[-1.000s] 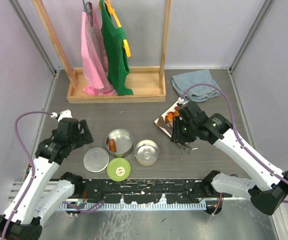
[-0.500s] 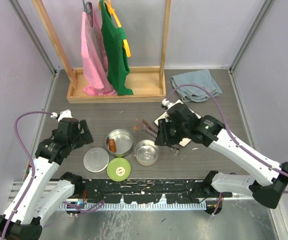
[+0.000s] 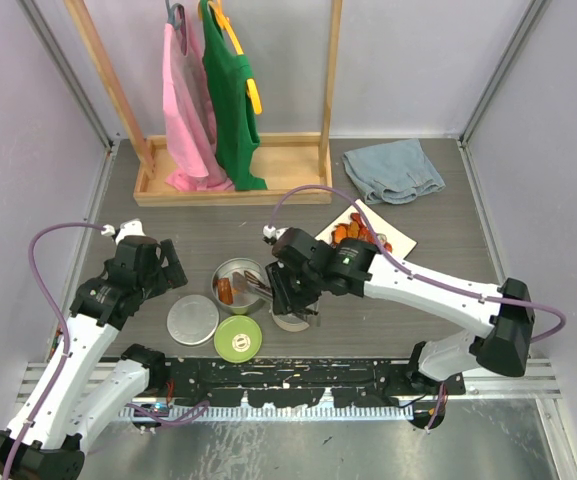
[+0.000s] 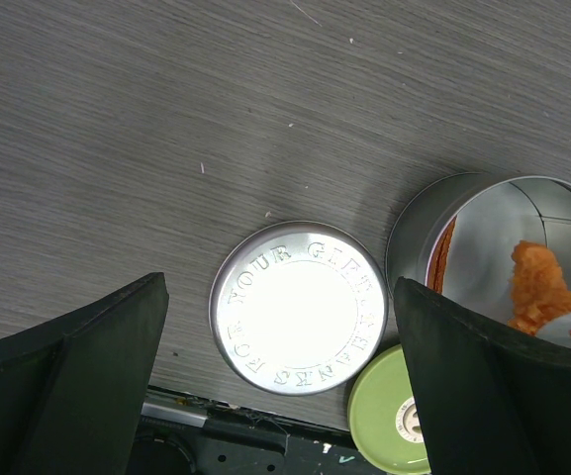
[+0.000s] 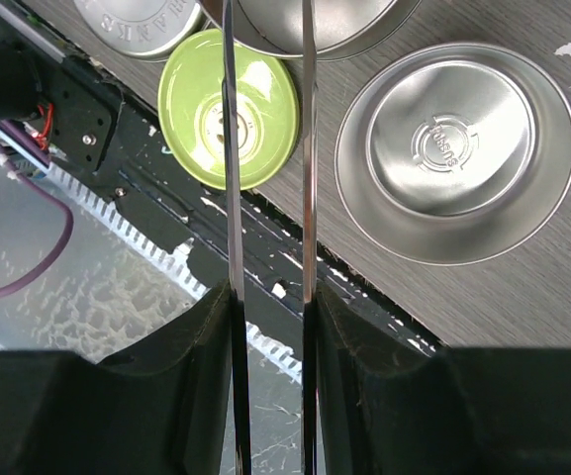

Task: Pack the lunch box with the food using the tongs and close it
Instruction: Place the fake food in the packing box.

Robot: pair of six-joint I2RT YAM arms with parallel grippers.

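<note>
The right gripper [image 5: 268, 297] grips the tongs [image 5: 230, 148] over the open tin [image 4: 414, 237] (orange food [image 4: 537, 292] inside). If the squeeze slackens, a chunk may fall outside. The left gripper [image 4: 277, 297] hangs spread wide, empty, above the steel lid [image 4: 298, 327].

Bright even light, soft shadows, glare on the steel lid [image 4: 298, 308]

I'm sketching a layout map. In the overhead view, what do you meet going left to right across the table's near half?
From the left: flat steel lid → lime-green lid → empty tin, partly hidden → bare table top. The tin with food sits directly behind the green lid, so it is left out.
</note>
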